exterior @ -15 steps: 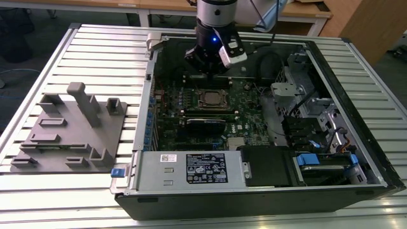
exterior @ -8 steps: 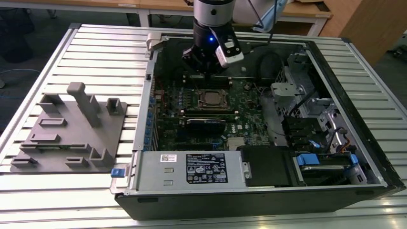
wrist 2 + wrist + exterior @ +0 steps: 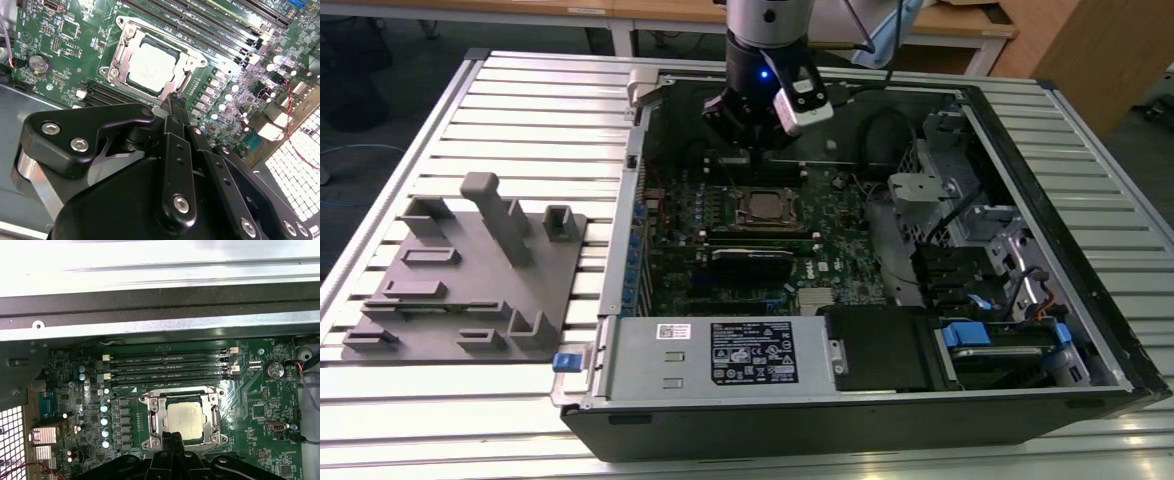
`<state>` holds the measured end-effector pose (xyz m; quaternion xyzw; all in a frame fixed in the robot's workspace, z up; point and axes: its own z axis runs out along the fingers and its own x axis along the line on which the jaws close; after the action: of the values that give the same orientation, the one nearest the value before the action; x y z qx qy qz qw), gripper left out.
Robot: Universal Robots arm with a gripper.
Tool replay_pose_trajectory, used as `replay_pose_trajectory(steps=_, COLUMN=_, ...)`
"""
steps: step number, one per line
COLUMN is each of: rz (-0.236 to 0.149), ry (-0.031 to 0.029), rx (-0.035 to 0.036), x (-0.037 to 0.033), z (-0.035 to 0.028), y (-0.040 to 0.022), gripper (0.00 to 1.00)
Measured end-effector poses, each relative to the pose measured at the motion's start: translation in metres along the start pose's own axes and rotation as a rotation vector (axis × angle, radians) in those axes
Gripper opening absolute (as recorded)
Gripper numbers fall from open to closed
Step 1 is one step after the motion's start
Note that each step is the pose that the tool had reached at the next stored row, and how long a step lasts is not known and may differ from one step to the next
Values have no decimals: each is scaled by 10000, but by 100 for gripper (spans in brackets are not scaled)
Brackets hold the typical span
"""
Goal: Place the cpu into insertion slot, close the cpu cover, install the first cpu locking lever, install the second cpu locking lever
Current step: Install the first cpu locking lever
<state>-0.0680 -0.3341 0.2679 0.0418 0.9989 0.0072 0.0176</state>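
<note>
Black gripper (image 3: 174,101) links sit nearest in the second wrist view; its two fingers (image 3: 167,442) are pressed together, with nothing seen between them; their tips hang just beside the edge of the insertion slot (image 3: 770,208), and whether they touch it cannot be told; the cpu (image 3: 150,67) lies flat inside that slot, silver face up; the cpu cover (image 3: 119,56) is down around it, showing the chip through its window; the slot sits in the green circuit board (image 3: 260,385) inside the open computer case (image 3: 854,435), next to long black memory slots (image 3: 170,366).
</note>
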Motion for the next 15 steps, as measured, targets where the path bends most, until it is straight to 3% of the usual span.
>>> replay_pose_trajectory(steps=7, rz=0, ry=3, rx=3, x=2, z=4, y=-1, gripper=10)
replay_pose_trajectory(steps=15, rz=0, ry=-6, rx=-2, x=63, z=18, y=-5, gripper=10)
